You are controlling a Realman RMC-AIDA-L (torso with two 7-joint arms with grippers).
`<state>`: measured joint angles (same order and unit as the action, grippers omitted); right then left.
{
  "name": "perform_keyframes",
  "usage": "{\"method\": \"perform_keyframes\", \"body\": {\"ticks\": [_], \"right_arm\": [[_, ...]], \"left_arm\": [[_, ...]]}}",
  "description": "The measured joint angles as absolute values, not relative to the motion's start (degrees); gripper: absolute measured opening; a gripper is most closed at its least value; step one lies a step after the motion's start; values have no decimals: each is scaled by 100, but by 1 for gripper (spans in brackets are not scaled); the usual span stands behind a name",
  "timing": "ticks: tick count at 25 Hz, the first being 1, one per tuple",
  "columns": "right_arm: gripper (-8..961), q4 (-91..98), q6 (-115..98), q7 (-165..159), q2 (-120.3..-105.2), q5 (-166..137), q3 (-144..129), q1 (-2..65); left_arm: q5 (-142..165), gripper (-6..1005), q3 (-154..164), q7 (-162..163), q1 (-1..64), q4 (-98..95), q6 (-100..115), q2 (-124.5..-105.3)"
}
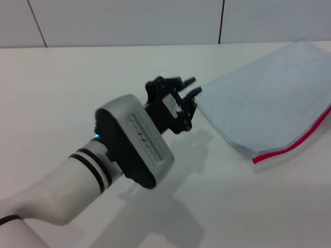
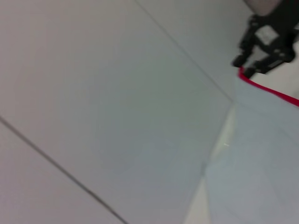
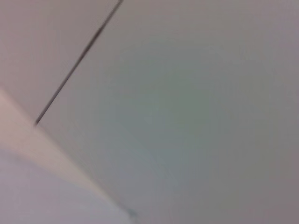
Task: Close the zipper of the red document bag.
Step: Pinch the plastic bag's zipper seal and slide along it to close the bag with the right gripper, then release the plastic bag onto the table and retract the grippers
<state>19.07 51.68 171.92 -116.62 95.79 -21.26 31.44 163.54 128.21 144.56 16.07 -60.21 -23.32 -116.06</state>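
Note:
The red document bag (image 1: 277, 102) lies flat at the right of the white table, a translucent pale blue-grey pouch. Its zipper (image 1: 303, 137) is the red strip along the near right edge, running out of the head view. My left gripper (image 1: 192, 86) hovers at the bag's left corner, its two fingers a little apart with nothing between them. In the left wrist view the bag (image 2: 261, 158) fills the lower right, and my right gripper (image 2: 245, 66) shows far off as a black claw at one end of the zipper (image 2: 271, 91). The right arm is outside the head view.
The white table (image 1: 55, 92) stretches bare to the left and front of the bag. A pale panelled wall (image 1: 124, 16) with dark seams stands behind the table's far edge. The right wrist view shows only wall, a strip of table and part of the bag.

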Motion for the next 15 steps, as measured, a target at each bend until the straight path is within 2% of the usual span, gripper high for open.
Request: {"method": "perform_keyframes", "body": {"ticks": [3,8,15], "right_arm": [[325,1653,5634,17192,-11658,10216,-2122,3035],[525,1166,6546,17187,-11640,11259,-2118,2843],[708,262,8060,16967,-11629,12413,-2118,2751]], "left_arm": [[15923,113,12795,14469,1612,-5861,-2809,-11597],[15189,360,12797,14600,1628,-5477,-3802,-11578],[14316,550,12747,15930,1797,-4625,-5406,-11529]]}}
